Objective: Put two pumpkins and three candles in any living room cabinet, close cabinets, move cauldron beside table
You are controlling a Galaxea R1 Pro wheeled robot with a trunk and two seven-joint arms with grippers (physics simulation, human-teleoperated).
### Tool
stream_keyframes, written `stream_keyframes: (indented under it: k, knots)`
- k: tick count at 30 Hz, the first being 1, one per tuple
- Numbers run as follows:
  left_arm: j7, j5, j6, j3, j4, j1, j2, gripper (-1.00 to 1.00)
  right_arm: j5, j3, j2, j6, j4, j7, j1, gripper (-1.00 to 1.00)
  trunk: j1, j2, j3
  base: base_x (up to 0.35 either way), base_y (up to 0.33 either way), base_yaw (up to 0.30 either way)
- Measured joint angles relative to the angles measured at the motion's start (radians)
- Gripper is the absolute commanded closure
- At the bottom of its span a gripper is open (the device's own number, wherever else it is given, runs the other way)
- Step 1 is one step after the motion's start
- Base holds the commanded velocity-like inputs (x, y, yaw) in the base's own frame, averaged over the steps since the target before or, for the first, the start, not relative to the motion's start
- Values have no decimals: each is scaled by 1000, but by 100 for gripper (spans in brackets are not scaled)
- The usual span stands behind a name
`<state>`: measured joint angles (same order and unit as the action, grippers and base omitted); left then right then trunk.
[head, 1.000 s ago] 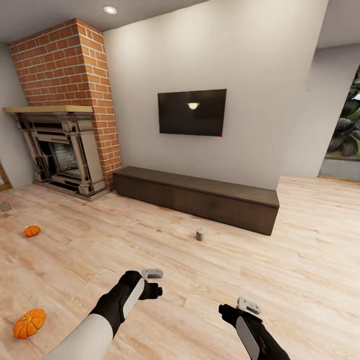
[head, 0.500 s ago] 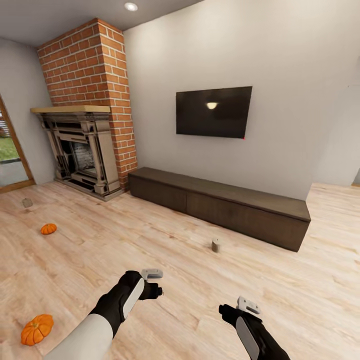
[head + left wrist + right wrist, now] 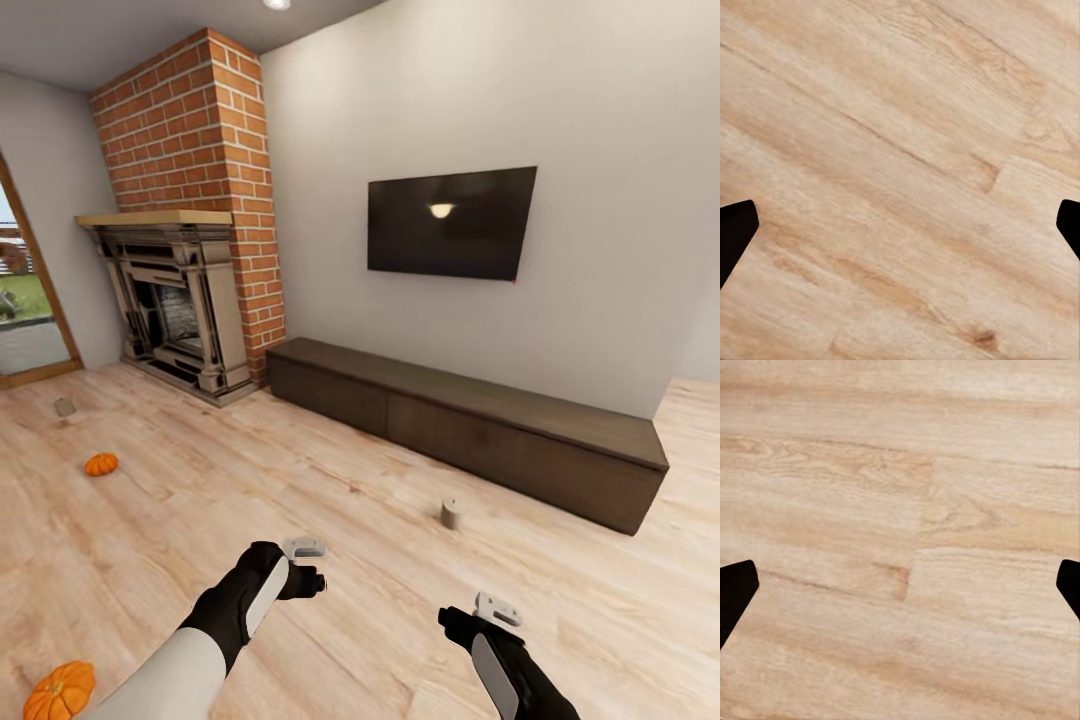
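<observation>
Now long low dark-brown wood cabinet (image 3: 470, 425) against white wall, drawers shut, under black wall TV (image 3: 450, 222). Short grey stubby candle (image 3: 451, 513) upright on pale wood floor (image 3: 300, 470) just before cabinet; second grey candle (image 3: 65, 407) near brick fireplace (image 3: 185, 290). Two ribbed orange pumpkins (image 3: 100, 464) (image 3: 60, 690) on floor, left. Left hand (image 3: 900, 225) and right hand (image 3: 900, 585) spread wide, empty, over bare boards.

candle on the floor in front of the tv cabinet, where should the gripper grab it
Grip the candle around its round side wall, coming down from above with fingers straddling it. It stands upright, a short stubby cylinder alone on the wood floor, apart from the cabinet, so probably every side is free.
</observation>
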<state>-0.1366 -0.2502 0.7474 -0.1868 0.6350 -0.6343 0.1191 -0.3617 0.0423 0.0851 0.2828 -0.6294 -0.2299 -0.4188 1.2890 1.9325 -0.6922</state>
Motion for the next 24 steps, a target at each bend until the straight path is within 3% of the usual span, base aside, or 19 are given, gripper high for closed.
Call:
stream_keyframes:
  k: [7, 16, 24]
  knots:
    - [0, 1, 0, 0, 1, 0, 0, -100, -2, 1, 0, 0, 0, 0, 0, -100, 0, 0, 0, 329, 0, 280]
    - [0, 0, -1, 0, 0, 0, 1, -100, 0, 0, 0, -1, -1, 1, 0, -100, 0, 0, 0, 329, 0, 74]
    - [0, 0, 0, -1, 0, 0, 2, -100, 0, 0, 0, -1, 0, 1, 0, -100, 0, 0, 0, 329, 0, 263]
